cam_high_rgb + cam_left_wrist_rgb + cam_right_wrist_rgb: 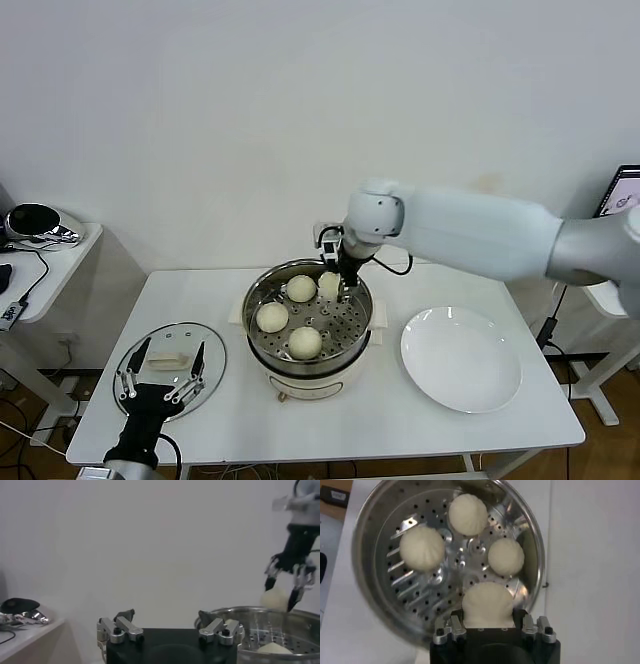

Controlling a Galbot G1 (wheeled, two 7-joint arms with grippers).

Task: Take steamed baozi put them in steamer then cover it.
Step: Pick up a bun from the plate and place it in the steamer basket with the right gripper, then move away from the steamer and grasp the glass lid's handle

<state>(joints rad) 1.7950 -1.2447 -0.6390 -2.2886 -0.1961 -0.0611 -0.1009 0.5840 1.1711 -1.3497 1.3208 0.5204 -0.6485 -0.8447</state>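
The steamer (262, 355) stands at the table's middle with three baozi (301, 288) (272, 317) (305, 342) on its perforated tray. My right gripper (334, 287) is over the pot's far right side, shut on a fourth baozi (328, 284). The right wrist view shows that baozi (487, 605) between the fingers, above the tray, with the other three (468, 514) (422, 548) (506, 556) below. The glass cover (205, 345) lies flat on the table at the left. My left gripper (160, 378) is open and held high above the table, its fingers (117, 629) spread wide.
A white plate (461, 358) with nothing on it lies right of the steamer. A side table with a dark device (35, 222) stands at the far left. The left wrist view shows the steamer rim (260, 611) and the right gripper (284, 587) farther off.
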